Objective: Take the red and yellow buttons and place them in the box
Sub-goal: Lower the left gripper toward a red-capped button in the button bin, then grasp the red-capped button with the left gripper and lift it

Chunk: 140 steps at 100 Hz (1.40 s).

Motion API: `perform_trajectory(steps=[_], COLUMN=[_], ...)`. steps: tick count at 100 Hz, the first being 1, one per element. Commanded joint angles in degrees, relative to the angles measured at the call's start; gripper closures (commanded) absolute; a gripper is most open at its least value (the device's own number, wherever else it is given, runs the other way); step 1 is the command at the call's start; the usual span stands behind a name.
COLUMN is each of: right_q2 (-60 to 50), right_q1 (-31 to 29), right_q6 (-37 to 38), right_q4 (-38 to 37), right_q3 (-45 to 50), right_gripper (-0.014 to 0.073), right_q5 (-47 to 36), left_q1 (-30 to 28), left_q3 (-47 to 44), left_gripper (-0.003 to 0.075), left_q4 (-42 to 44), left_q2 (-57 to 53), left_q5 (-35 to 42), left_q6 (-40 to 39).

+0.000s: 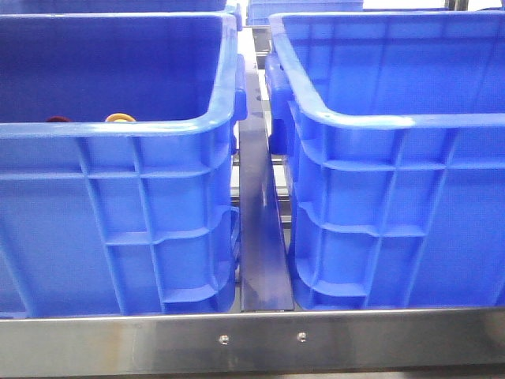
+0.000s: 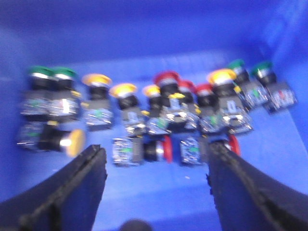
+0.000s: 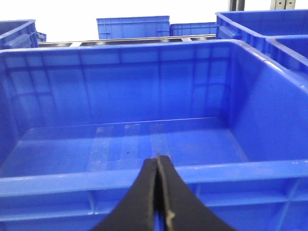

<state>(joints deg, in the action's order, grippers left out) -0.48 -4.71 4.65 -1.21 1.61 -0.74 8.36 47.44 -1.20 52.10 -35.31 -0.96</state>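
Observation:
In the left wrist view, several push buttons stand and lie on the floor of a blue crate [image 2: 144, 33]. Among them are red-capped ones [image 2: 167, 78] and yellow-capped ones [image 2: 123, 89]. My left gripper [image 2: 156, 151] hangs open just above them, with a toppled red-capped button [image 2: 166, 148] between its fingers, untouched. The front view shows only a red cap [image 1: 57, 119] and a yellow cap [image 1: 120, 118] over the left crate's near rim [image 1: 118, 130]. The box [image 1: 394, 122] on the right is empty. My right gripper [image 3: 158, 160] is shut, empty, just outside the box's near rim [image 3: 72, 180].
Green-capped buttons [image 2: 48, 74] stand at both ends of the row. A steel rail [image 1: 260, 237] runs between the two crates and a steel edge [image 1: 237, 343] crosses the front. More blue crates [image 3: 132, 26] stand behind.

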Motion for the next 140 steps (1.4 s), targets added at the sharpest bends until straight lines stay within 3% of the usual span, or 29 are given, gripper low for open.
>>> perform_trajectory(steps=[1,43,94,103,127,140], right_q2=[-1.3,-1.3,-1.3,-1.3,-1.3,-1.3], right_q1=[0.0,0.0,0.0,0.0,0.0,0.0], right_q6=[-0.5,-0.5,-0.5,-0.5,-0.5,-0.5], right_q4=[-0.3,-0.3,-0.3,-0.3,-0.3,-0.3], right_q3=[0.3,0.3,0.3,0.3,0.3,0.3], right_gripper=[0.0664,0.0664,0.0664,0.0664,0.0664,0.0664], right_q5=[-5.0,-5.0,-5.0,-5.0,-5.0,-5.0], left_q1=[1.4,2.3,2.3,2.3,2.3,2.3], left_q3=[5.6,23.1,31.9,32.0,32.0,32.0], left_gripper=[0.0280,0.0280,0.0291,0.0365,0.0718,0.0741], left_q4=[-0.9,-2.3,-4.4,-4.4,-4.4,-4.3], left_q2=[5.0,30.6,46.4,46.5,46.5,45.5], left_q5=[1.0,-13.1,-13.4,-13.3,-13.0,-12.1], left_q6=[-0.3,-0.3,-0.3,-0.3,-0.3,-0.3])
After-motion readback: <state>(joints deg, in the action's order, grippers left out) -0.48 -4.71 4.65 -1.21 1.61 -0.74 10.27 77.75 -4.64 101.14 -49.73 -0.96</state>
